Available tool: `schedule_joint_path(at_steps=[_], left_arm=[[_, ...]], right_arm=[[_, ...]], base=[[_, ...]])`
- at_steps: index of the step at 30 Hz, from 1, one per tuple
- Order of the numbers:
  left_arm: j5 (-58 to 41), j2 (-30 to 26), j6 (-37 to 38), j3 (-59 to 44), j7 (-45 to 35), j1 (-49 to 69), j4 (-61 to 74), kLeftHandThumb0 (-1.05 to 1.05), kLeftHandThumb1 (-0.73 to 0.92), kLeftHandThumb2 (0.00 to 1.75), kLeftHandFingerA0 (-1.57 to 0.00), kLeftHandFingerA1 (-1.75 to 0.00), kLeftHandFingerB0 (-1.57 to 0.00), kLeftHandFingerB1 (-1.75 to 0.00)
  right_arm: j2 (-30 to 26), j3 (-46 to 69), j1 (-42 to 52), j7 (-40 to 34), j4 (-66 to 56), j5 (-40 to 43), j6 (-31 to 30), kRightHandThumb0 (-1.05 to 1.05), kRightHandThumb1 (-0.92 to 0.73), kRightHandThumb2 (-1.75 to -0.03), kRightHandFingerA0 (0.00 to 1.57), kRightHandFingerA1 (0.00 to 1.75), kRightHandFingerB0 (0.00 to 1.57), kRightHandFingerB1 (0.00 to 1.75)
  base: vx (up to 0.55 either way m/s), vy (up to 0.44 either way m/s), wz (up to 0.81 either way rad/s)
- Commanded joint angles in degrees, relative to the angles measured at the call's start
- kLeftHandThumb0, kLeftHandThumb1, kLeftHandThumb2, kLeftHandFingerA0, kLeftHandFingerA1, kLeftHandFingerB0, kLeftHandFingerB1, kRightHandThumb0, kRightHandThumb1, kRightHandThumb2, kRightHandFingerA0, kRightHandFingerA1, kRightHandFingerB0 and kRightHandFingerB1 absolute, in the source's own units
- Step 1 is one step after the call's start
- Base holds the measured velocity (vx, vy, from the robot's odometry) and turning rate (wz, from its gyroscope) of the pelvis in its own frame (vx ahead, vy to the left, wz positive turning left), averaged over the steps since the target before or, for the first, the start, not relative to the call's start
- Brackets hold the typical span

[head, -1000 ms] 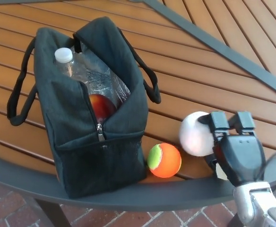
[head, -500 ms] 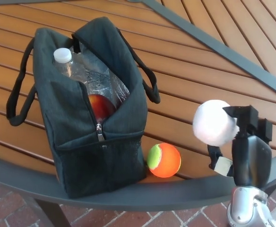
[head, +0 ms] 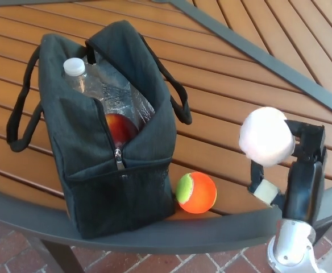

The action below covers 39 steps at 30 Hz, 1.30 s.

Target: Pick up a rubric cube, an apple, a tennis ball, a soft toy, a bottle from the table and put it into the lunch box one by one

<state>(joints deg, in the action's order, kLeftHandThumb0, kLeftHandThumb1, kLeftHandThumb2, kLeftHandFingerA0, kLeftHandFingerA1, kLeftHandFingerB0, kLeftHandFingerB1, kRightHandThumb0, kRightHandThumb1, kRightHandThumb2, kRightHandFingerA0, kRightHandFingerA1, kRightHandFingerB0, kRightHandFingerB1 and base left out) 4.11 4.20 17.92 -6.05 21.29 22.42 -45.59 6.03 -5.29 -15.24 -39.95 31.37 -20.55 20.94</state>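
Observation:
My right hand point(head: 302, 165) is at the lower right, raised above the table and shut on a round white soft toy point(head: 266, 136). The black lunch box point(head: 106, 131) stands open on the left of the wooden table. Inside it a clear bottle point(head: 95, 85) with a white cap stands upright, and a red apple point(head: 120, 128) lies beside it. An orange and green tennis ball point(head: 196, 193) rests on the table just right of the lunch box, near the front rim. No rubric cube shows. My left hand is out of view.
The slatted wooden table point(head: 240, 85) has a dark metal rim point(head: 171, 233) along the front and a metal bar point(head: 257, 54) running diagonally at the back right. Brick floor point(head: 12, 250) lies below the rim. The lunch box handles point(head: 21, 114) hang to both sides.
My right hand has lifted the white soft toy off the table, up and slightly to the right, turning its wrist. The tennis ball and lunch box have stayed put.

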Motion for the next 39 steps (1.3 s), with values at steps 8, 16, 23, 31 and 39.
schedule_joint_path(at_steps=[8,16,23,31,39], left_arm=[[1.04,-1.18,3.59,-0.08,1.10,-0.03,0.05,0.06,0.52,1.05,-1.09,-1.17,-0.96,-1.01],[0.68,-1.30,3.90,-0.57,1.98,-2.68,-2.46,0.04,0.52,1.02,-1.09,-1.17,-0.95,-0.97],[0.42,-1.70,4.83,-0.77,1.33,-3.30,-3.24,0.06,0.52,1.05,-1.09,-1.17,-0.97,-1.00],[0.42,-1.31,4.25,-0.46,0.97,-2.30,-1.46,0.04,0.57,1.03,-1.08,-1.22,-0.95,-1.01],[-0.39,-1.30,5.05,-1.02,0.31,-2.83,-3.07,0.04,0.56,1.16,-1.07,-1.08,-0.98,-1.00]], right_arm=[[2.05,-0.64,-5.55,20.33,-20.53,14.63,-5.85,-0.15,-0.36,-1.45,1.06,1.68,0.94,1.56],[-2.60,-6.16,-13.90,29.15,-22.45,10.82,-6.82,-0.16,-0.51,-1.23,0.92,1.73,0.84,1.62],[-6.56,-9.06,-20.09,35.91,-22.83,8.80,-9.72,-0.19,-0.52,-1.18,0.81,1.74,0.76,1.62],[-15.99,-16.19,-29.57,50.06,-21.41,3.89,-16.02,-0.14,-0.51,-1.22,0.85,1.75,0.74,1.62],[-21.26,-24.81,-39.07,53.94,-12.82,-6.02,-9.97,-0.16,-0.52,-0.82,0.87,1.75,0.70,1.57]], base=[[0.00,0.000,0.00],[0.00,0.000,0.00],[0.00,0.000,0.00],[0.00,0.000,0.00],[0.00,0.000,0.00]])
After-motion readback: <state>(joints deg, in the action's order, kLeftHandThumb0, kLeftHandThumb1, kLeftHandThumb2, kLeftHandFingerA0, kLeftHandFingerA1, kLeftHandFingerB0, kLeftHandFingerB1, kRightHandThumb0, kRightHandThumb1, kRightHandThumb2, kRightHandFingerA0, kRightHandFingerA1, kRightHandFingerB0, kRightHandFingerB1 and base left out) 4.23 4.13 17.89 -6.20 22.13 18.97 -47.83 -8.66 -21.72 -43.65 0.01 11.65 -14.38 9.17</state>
